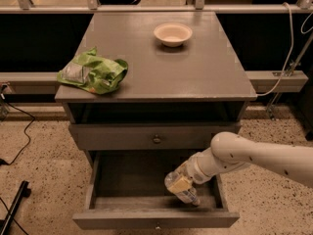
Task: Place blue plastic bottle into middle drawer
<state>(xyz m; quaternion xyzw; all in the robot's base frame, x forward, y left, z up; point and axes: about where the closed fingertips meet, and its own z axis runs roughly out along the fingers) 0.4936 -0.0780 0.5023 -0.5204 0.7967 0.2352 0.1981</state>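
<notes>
The blue plastic bottle (188, 196) is a small clear bottle lying tilted inside the open middle drawer (122, 180), at its right front, with the cap pointing to the front right. My gripper (181, 183) reaches into the drawer from the right on a white arm (244, 158). It is opening at the bottle's body, and its yellowish fingers (182, 182) cover the bottle's middle. The bottle is low in the drawer; whether it rests on the drawer floor I cannot tell.
The drawer's front panel (156, 219) sticks out toward me. Above it is a closed grey drawer with a knob (156, 139). On the cabinet top lie a green foil snack bag (93, 73) at the left and a round beige bowl (172, 34) at the back.
</notes>
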